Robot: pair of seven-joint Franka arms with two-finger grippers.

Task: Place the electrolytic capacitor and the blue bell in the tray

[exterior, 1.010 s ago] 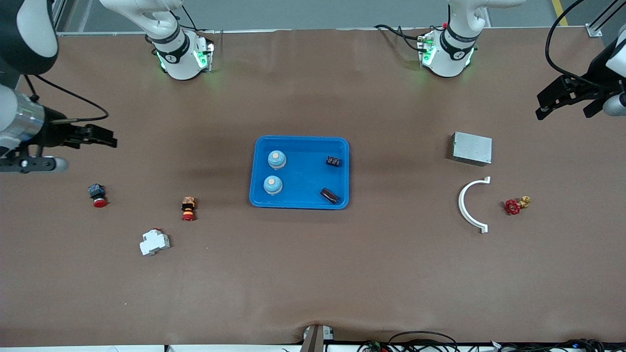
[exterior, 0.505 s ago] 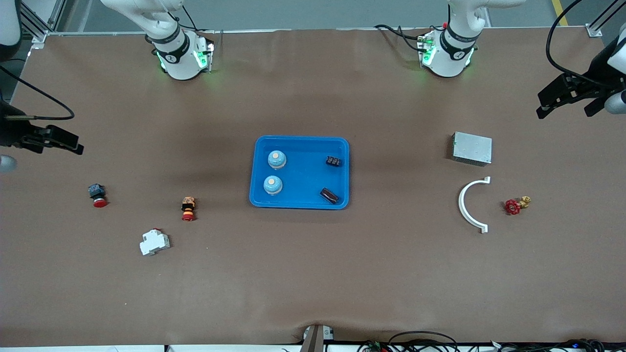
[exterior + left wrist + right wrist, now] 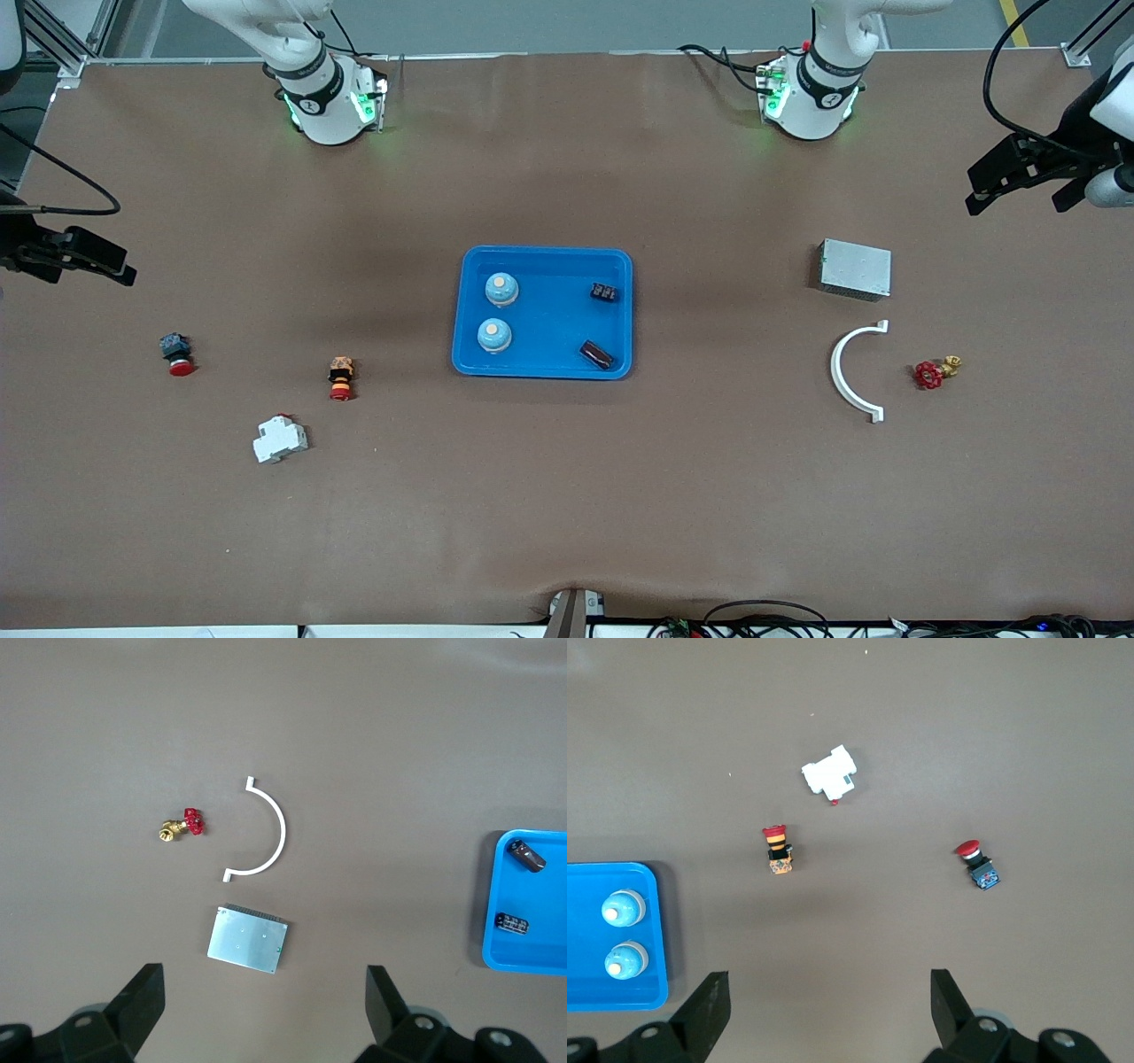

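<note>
Both grippers hang wide open and empty: your left gripper [image 3: 1019,182] over the table's edge at the left arm's end, your right gripper [image 3: 93,257] over the edge at the right arm's end. You have one blue tray [image 3: 542,372] mid-table, holding two blue bells [image 3: 500,289] [image 3: 494,335] along its side toward the right arm and two black capacitors [image 3: 604,291] [image 3: 596,354] along its side toward the left arm. One grey metal box [image 3: 855,269], one white curved bracket [image 3: 849,372], one white breaker [image 3: 280,439], two red-capped push buttons [image 3: 341,378] [image 3: 176,353] and one red-handled valve [image 3: 935,371] lie outside it.

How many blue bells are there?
2, both in the tray, side by side toward the right arm's end: one bell farther from the camera, one nearer. None seem hidden.
</note>
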